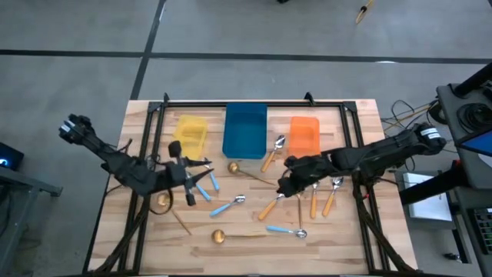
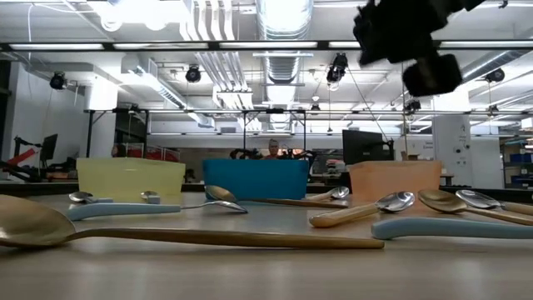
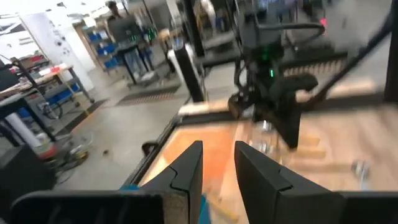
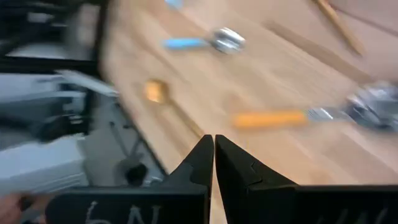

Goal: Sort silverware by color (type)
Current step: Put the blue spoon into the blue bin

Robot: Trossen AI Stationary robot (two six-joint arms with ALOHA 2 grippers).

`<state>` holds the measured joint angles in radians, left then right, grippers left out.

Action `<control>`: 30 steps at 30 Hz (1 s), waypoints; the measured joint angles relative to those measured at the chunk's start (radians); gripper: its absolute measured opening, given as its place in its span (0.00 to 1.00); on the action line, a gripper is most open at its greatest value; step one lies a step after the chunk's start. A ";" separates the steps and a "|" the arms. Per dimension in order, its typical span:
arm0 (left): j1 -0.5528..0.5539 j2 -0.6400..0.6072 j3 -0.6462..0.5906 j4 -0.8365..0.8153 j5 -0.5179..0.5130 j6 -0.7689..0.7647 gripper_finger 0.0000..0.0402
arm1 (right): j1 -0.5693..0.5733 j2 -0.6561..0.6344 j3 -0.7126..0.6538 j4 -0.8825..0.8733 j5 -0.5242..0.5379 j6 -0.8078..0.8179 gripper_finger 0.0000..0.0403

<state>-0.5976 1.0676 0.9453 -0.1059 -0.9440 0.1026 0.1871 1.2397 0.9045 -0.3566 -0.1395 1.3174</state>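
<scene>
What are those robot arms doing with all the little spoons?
They are sorting spoons by colour into three bins: yellow bin, blue bin, orange bin. Most spoons lie on the wooden table, like a blue-handled spoon and a gold spoon. The left gripper hovers near the yellow bin, fingers slightly apart, holding nothing. The right gripper is shut and empty, mid-table above the orange-handled spoons.

Glossy metal spoons point(image 1: 229, 205) on a matt wooden table point(image 1: 338, 246)

Beside the yellow bin point(image 1: 191, 135), the left gripper point(image 1: 194, 181) has nothing between its fingers; near it, a gold spoon point(image 1: 162, 200) sits half-covered.
</scene>
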 joint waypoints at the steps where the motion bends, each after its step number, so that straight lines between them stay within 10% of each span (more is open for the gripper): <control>1: 0.000 0.011 0.014 -0.043 -0.001 -0.005 0.19 | 0.000 0.015 0.020 -0.062 -0.007 0.017 0.02; 9: 0.031 0.008 -0.003 -0.134 0.002 0.036 0.19 | 0.000 0.116 0.181 -0.534 -0.026 0.083 0.02; 21: 0.074 -0.191 -0.297 0.173 0.645 0.248 0.19 | 0.000 0.192 0.304 -0.606 -0.025 -0.025 0.02; 30: 0.074 -0.289 -0.405 0.298 0.501 0.273 0.19 | 0.000 0.201 0.337 -0.563 -0.025 -0.046 0.02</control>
<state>-0.5232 0.7788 0.5403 0.1922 -0.4427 0.3760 0.1871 1.4406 1.2412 -0.9198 -0.1646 1.2709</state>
